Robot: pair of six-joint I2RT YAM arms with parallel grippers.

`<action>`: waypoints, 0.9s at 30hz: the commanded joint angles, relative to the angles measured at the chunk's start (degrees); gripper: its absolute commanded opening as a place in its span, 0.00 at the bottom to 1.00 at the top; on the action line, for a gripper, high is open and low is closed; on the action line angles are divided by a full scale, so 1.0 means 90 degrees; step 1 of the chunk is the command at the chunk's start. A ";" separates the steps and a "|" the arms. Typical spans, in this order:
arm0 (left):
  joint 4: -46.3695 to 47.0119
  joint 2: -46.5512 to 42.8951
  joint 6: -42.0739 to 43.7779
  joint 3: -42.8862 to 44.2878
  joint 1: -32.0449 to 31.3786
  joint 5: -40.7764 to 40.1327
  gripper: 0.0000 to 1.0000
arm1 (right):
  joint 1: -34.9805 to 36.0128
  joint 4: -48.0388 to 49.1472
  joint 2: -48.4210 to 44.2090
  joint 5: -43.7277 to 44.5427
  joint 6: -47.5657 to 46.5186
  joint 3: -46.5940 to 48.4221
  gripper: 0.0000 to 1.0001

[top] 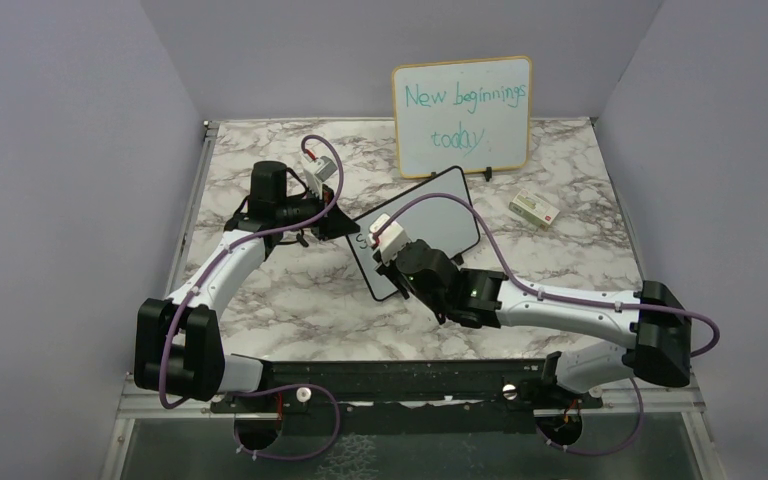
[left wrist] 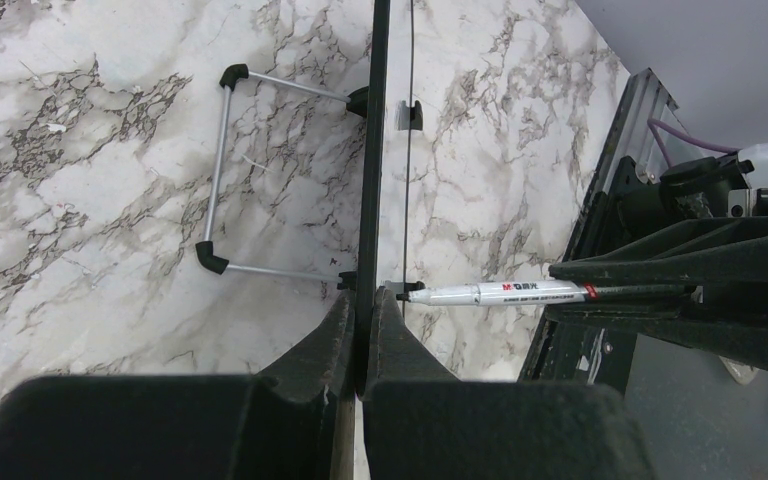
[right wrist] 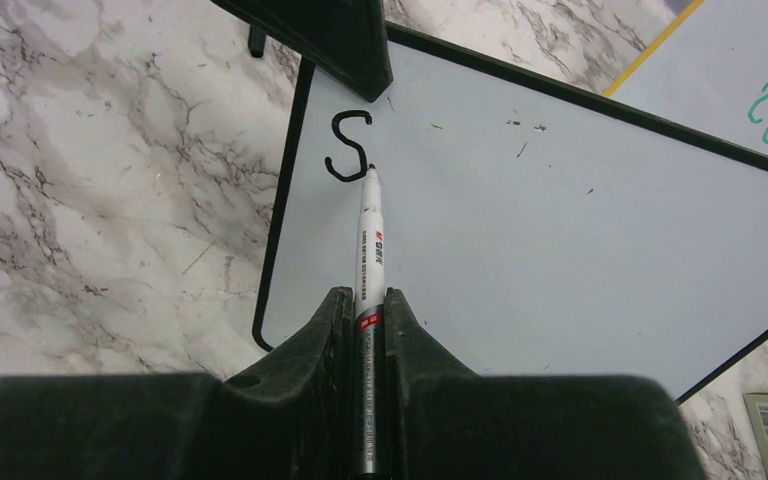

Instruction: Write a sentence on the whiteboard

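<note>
Top external shows wood-framed board (top: pixel 463 115) behind whiteboard (top: pixel 448 207).

Overhead looks down; close wrist views share the whiteboard (right wrist: pixel 560 230).

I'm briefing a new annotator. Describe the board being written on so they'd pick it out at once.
On the marble table, find the wood-framed board standing at the back wall. Just in front of it, mid-table, the left gripper clamps the whiteboard by its edge. Unlike its teal-lettered neighbour, it has a thin black frame and bears only a black S.
</note>
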 commanded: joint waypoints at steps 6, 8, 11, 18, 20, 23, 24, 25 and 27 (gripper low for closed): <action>-0.0531 0.0184 0.0246 -0.0039 -0.0120 -0.0455 0.00 | -0.0017 0.0251 0.0123 0.0331 0.0019 -0.0011 0.01; -0.0534 0.0197 0.0247 -0.0038 -0.0120 -0.0456 0.00 | -0.0027 0.0408 0.0115 0.0313 0.0019 -0.0008 0.01; -0.0542 0.0198 0.0248 -0.0038 -0.0120 -0.0465 0.00 | -0.0034 0.0465 0.0080 0.0273 0.0011 -0.0016 0.00; -0.0553 0.0193 0.0257 -0.0038 -0.0130 -0.0469 0.00 | -0.0046 0.0475 0.0150 0.0246 0.0019 0.0034 0.00; -0.0553 0.0198 0.0257 -0.0039 -0.0135 -0.0473 0.00 | -0.0046 0.0468 0.0165 0.0243 0.0019 0.0034 0.00; -0.0548 0.0204 0.0266 -0.0037 -0.0130 -0.0475 0.00 | -0.0046 0.0435 0.0172 0.0240 0.0019 0.0037 0.00; -0.0552 0.0201 0.0267 -0.0039 -0.0130 -0.0476 0.00 | -0.0046 0.0423 0.0177 0.0243 0.0019 0.0032 0.00; -0.0558 0.0204 0.0267 -0.0039 -0.0135 -0.0476 0.00 | -0.0055 0.0407 0.0185 0.0234 0.0026 0.0039 0.00; -0.0562 0.0214 0.0267 -0.0034 -0.0131 -0.0476 0.00 | -0.0056 0.0381 0.0196 0.0224 0.0046 0.0057 0.00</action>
